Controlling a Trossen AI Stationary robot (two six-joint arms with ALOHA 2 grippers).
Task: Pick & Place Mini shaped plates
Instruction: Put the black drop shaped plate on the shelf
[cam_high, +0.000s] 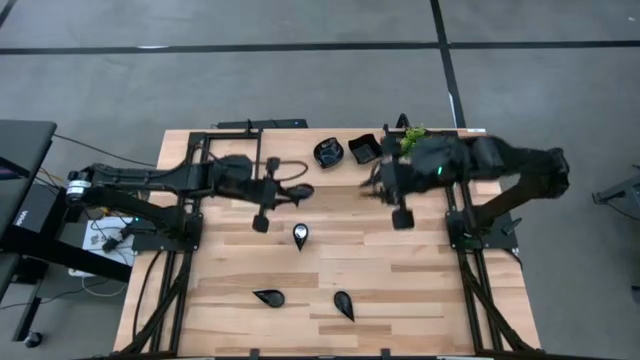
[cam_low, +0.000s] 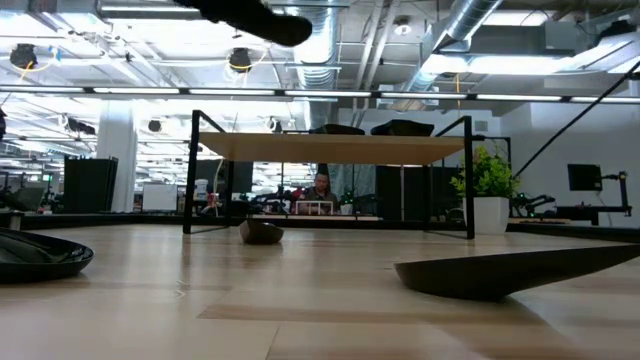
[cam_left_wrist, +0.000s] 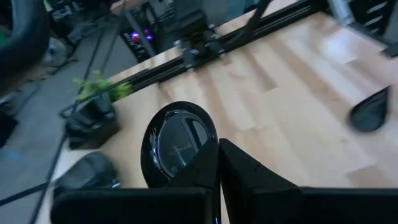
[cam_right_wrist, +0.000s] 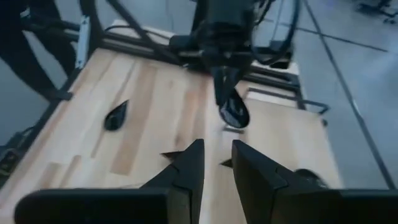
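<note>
Left end effector (cam_high: 300, 192) sits just left of centre in the upper half of the high view, well off the light wooden bench (cam_high: 400, 290), its fingers pinched tight on the edge of a glossy black teardrop-shaped mini plate (cam_left_wrist: 177, 144); the left wrist view shows that dish clamped at its near rim, hanging over the wood. Over on the right, the right end effector (cam_high: 378, 188) hovers right of centre in the upper half of the same view, facing the left one across a small gap; its dark fingers (cam_right_wrist: 186, 171) stand a narrow way apart with nothing between them. Down the bench, three more black teardrop dishes lie loose: one at the middle of the frame (cam_high: 301, 235), one lower left of centre (cam_high: 269, 297), one lower centre (cam_high: 344, 304), all well apart from each other. At the top centre edge, a black scalloped round dish (cam_high: 328, 153) sits just beside a black square dish (cam_high: 364, 149), and a small green potted plant (cam_high: 411, 135) stands just right of them, partly under the right arm. In the low view, two dark dishes loom at the left and right edges, with a third small one farther back.
</note>
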